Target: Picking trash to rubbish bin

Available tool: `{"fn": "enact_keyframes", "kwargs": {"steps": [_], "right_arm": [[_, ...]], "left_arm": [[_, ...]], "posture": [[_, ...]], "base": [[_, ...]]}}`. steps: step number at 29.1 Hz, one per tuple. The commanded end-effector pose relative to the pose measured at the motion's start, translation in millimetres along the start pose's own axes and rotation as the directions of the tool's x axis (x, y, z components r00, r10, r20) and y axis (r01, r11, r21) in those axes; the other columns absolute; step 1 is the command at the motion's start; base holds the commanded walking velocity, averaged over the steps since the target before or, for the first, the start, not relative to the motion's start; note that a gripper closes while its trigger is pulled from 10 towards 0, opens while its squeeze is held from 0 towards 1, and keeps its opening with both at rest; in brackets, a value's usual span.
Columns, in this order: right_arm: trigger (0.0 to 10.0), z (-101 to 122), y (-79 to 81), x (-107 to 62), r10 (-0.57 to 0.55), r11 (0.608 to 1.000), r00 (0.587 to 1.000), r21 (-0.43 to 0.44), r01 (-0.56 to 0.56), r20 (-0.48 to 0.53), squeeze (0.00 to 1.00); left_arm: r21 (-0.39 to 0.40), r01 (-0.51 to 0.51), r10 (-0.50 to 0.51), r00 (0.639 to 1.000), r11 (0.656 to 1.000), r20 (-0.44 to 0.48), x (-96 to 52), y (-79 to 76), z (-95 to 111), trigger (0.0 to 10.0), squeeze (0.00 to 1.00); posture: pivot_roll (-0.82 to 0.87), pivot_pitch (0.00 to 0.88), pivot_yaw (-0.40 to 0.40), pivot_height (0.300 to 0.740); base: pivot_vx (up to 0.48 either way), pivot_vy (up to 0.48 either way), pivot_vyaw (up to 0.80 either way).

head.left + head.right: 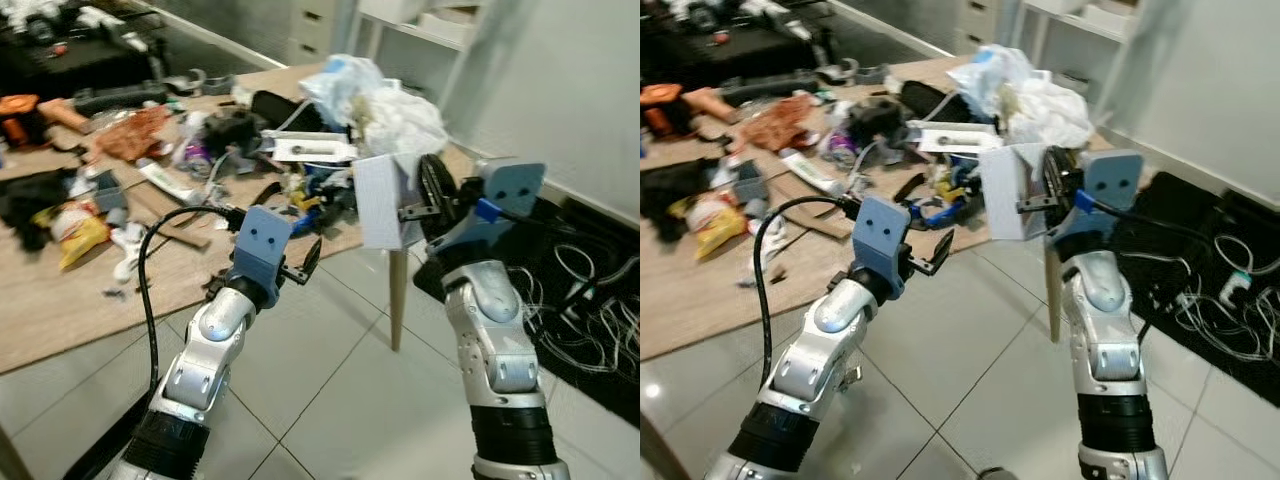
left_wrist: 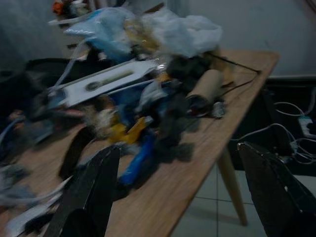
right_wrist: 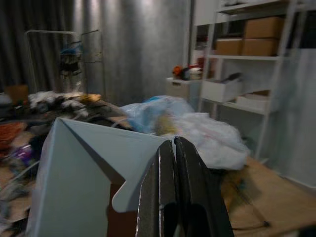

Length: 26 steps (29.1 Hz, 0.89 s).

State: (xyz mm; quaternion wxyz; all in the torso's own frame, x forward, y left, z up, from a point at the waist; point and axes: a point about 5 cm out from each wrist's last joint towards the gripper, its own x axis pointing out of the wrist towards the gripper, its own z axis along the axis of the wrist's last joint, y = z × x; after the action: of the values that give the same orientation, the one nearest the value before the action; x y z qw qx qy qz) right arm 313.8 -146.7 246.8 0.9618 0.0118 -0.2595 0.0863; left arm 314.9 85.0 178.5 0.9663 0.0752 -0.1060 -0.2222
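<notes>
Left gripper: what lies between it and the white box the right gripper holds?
Head views: the open left gripper and the white box in the right gripper are separated by the table corner, with blue and yellow clutter on it.

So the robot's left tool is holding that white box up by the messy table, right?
Not quite: the right tool holds the white box by the messy table, as the left eye view shows. The left tool is open and holds nothing.

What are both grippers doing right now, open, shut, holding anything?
Left gripper: open, holding nothing, raised before the cluttered table.
Right gripper: shut on the white box, held up off the table's corner.
</notes>
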Motion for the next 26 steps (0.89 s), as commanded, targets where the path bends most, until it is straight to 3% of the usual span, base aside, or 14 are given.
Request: {"fn": "enact_keyframes", "kwargs": {"steps": [1,26], "right_arm": [[10.0,2.0,-0.8,-0.5,-0.001,1.000,1.000,0.000,0.001,0.005,0.00],[10.0,1.7,6.3,-1.6,0.031,0.999,1.000,0.022,-0.031,0.001,0.00]], "left_arm": [[0.000,0.016,-0.016,1.000,1.000,0.006,-0.3,-5.7,0.1,10.0,0.00],[0.002,0.045,-0.045,0.999,0.999,-0.010,-1.2,-8.8,-4.3,10.0,0.00]], "posture": [[-0.05,0.088,-0.008,0.740],[-0.05,0.069,-0.010,0.740]], "base": [[0.000,0.000,-0.80],[0.000,0.000,-0.80]]}}
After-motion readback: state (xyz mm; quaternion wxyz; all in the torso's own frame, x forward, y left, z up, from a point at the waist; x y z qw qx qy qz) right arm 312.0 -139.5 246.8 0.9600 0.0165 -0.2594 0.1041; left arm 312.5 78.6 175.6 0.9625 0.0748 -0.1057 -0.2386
